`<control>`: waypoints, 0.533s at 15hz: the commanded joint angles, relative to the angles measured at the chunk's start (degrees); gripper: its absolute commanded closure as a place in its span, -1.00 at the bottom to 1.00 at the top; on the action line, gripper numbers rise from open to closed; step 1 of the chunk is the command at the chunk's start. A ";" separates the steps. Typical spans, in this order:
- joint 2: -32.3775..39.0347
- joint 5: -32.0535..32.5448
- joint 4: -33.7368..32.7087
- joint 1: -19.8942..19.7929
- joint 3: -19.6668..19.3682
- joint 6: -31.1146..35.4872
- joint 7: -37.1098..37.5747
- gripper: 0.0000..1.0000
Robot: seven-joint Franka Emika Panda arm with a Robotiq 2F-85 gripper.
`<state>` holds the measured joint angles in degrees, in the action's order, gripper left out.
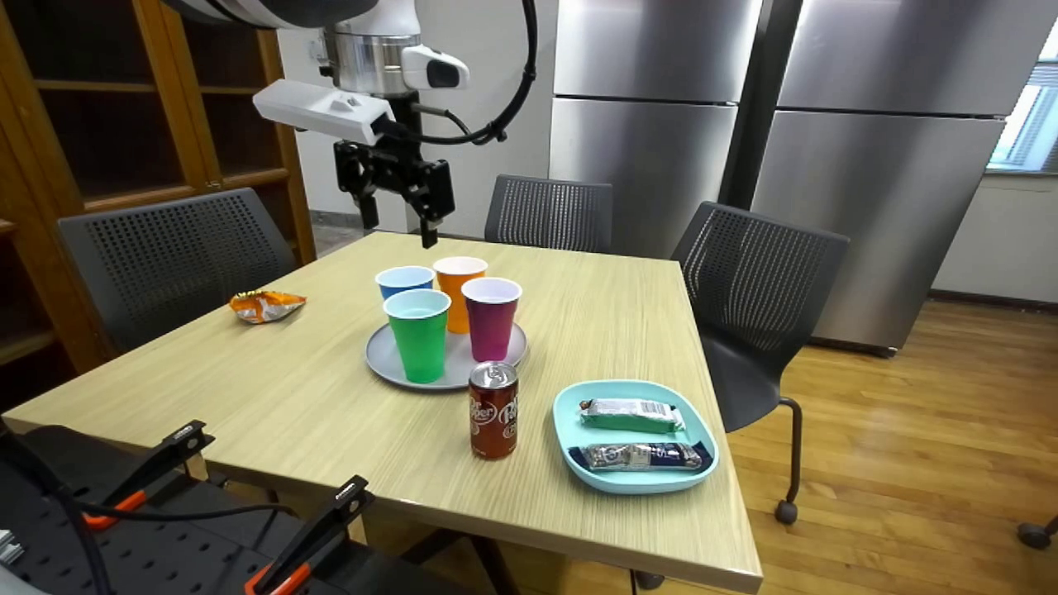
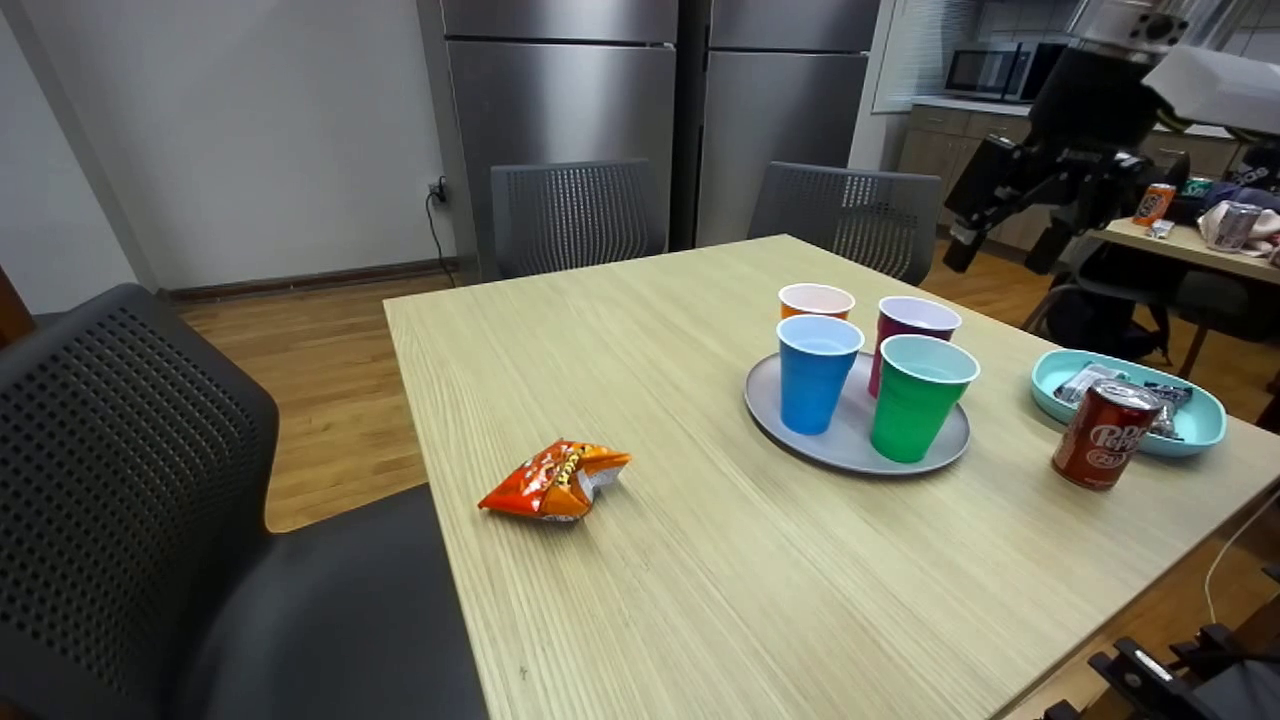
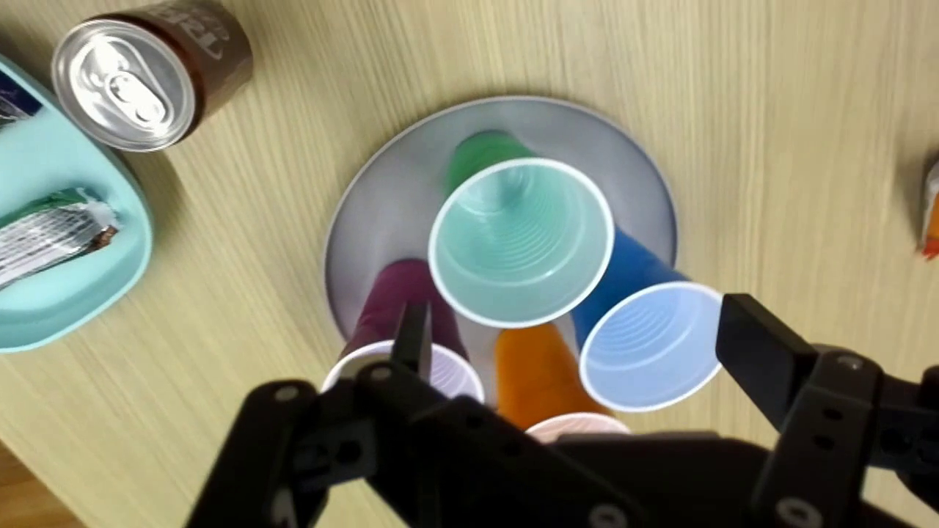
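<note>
Four cups (image 1: 459, 310) upright on gray plate (image 1: 457, 368), plate on table (image 1: 289, 397), our gripper (image 1: 399, 230) above the cups, fingers (image 3: 759, 348) spread, nothing held, we see soda can (image 1: 493, 417) near plate, turquoise tray (image 1: 640, 482) of two wrapped bars (image 1: 632, 417) beside can, snack bag (image 1: 266, 306) well apart.

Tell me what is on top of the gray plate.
On the gray plate stand a green cup, a blue cup, a purple cup and an orange cup, all mouth up. The patches under their bases are covered, so anything there cannot be seen.
</note>
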<state>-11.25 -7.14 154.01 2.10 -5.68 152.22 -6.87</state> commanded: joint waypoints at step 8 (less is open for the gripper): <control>1.79 1.50 0.45 2.56 4.46 -4.75 -2.84 -1.00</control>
<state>-10.16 -6.93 154.42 5.12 -2.59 147.85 -9.42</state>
